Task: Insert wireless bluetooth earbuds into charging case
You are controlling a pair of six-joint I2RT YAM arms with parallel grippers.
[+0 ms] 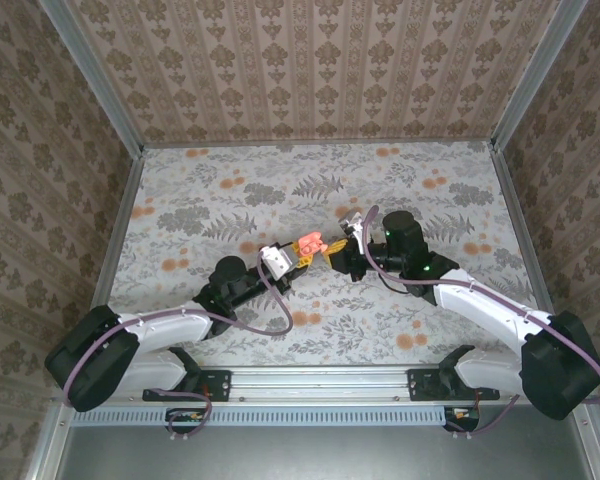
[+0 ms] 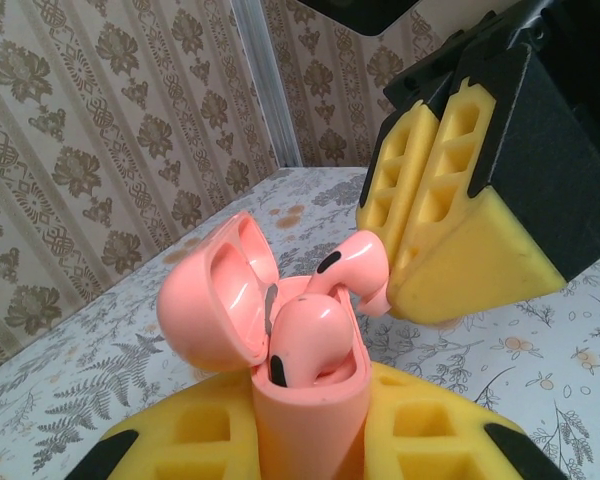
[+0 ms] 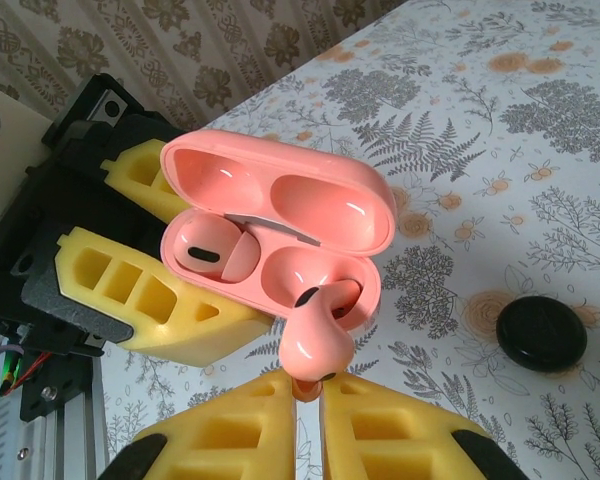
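Above the floral desk (image 1: 230, 190), the left tool (image 1: 298, 258) is clamped on the charging case (image 3: 280, 200), whose lid is swung open beside the right tool (image 3: 310, 430). That tool pinches one earbud (image 3: 315, 345), its tip at the empty socket, perhaps touching. The other earbud (image 3: 212, 255) sits in its socket.

The gripped earbud (image 3: 315, 340) has its stem pointing into the case's empty socket.

Floral table (image 1: 230, 180), black disc (image 3: 542, 333), perhaps flat

2 buds (image 3: 212, 258) (image 3: 315, 342), 1 case (image 3: 280, 195), 1 disc (image 3: 542, 333)
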